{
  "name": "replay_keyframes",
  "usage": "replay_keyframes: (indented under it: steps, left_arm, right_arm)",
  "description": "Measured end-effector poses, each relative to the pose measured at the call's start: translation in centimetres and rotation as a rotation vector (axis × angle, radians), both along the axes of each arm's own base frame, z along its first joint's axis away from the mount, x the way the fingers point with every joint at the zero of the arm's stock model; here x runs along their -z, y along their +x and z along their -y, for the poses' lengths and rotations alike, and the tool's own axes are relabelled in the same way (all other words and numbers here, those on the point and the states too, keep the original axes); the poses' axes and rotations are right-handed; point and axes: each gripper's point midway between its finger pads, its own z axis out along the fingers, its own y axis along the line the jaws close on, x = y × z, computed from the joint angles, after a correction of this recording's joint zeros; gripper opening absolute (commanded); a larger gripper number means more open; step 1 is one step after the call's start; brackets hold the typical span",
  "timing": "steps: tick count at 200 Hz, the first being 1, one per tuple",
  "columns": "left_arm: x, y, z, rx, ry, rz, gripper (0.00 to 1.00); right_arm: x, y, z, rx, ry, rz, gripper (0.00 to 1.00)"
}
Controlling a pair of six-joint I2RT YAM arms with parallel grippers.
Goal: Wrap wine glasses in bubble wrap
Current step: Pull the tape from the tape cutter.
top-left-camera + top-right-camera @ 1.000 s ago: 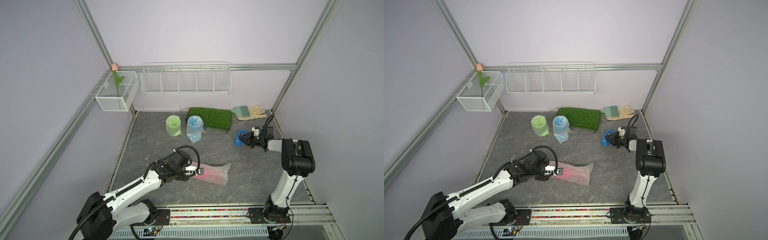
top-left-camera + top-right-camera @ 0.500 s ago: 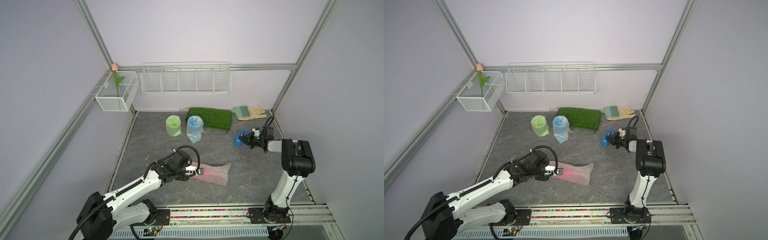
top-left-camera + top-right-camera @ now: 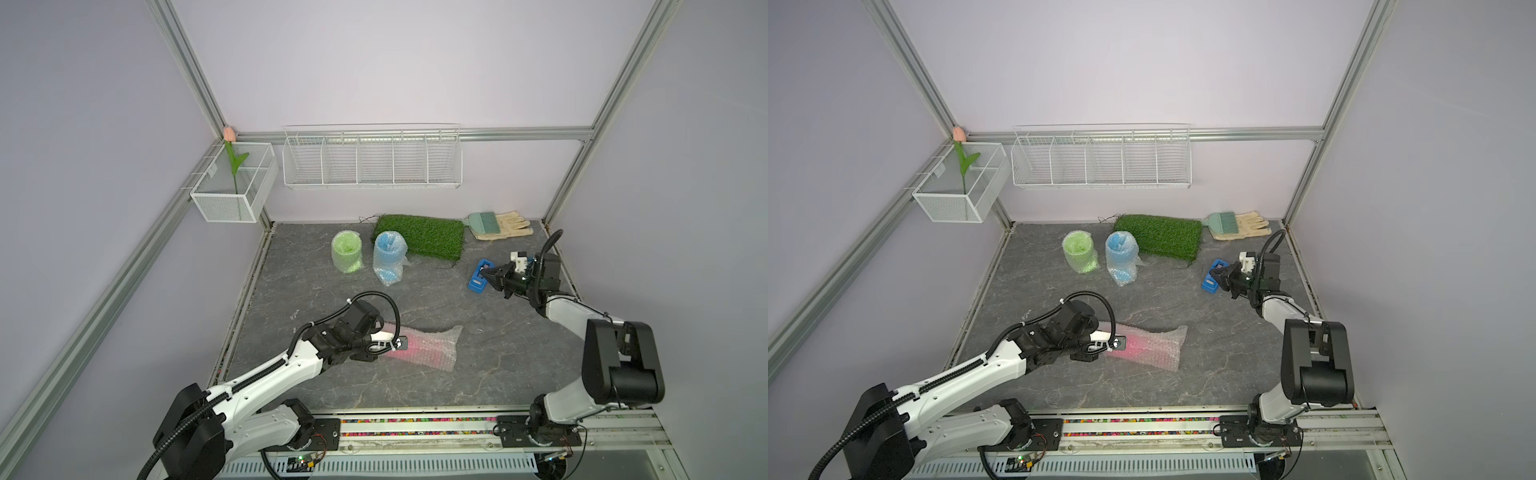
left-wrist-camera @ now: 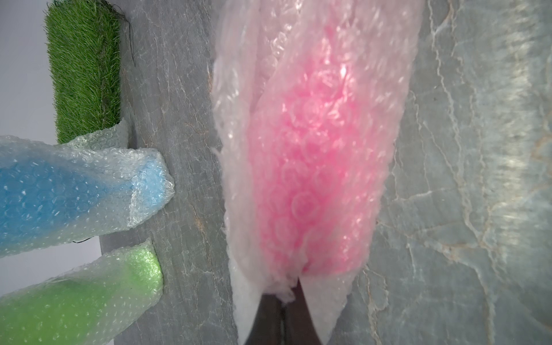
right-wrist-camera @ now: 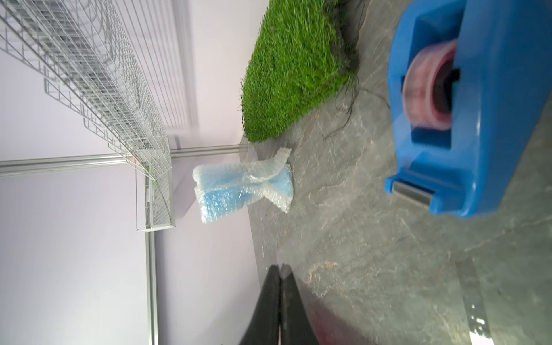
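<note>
The hot pink wine glass [image 3: 415,347] lies on its side on the stone table, rolled in bubble wrap [image 3: 442,351]. My left gripper [image 3: 392,351] is shut on the gathered end of that wrap. In the left wrist view its dark fingertips [image 4: 268,310] pinch the whitish film just below the pink glass [image 4: 310,167]. The lime green glass [image 3: 346,252] and the sky blue glass [image 3: 388,257] stand wrapped at the back. My right gripper [image 3: 484,272] is shut, its tips at the blue tape dispenser [image 3: 478,282]. I cannot make out anything between its fingers [image 5: 268,304].
A green grass mat [image 3: 419,235] lies behind the wrapped glasses. A work glove with a brush on it [image 3: 503,224] sits at the back right. A wire rack [image 3: 372,156] and a mesh basket with a tulip [image 3: 235,187] hang on the walls.
My right gripper's fingers have drawn together at the tape dispenser. The left arm and the pink bundle have stayed where they were.
</note>
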Motion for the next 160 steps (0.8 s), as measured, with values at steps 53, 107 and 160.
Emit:
replay_keyframes:
  steps: [53, 107, 160]
  left_arm:
    - [0.0, 0.0, 0.0, 0.002, -0.001, -0.002, 0.03]
    - [0.0, -0.1, 0.1, 0.004, -0.003, -0.004, 0.03]
    - [0.0, -0.1, 0.1, 0.006, -0.005, -0.006, 0.03]
  right_arm:
    - [-0.5, -3.8, -2.8, -0.046, -0.02, -0.005, 0.07]
    - [4.9, -6.3, -4.2, -0.071, -0.032, -0.129, 0.07]
    - [10.2, -8.4, -4.9, -0.081, -0.053, -0.234, 0.14]
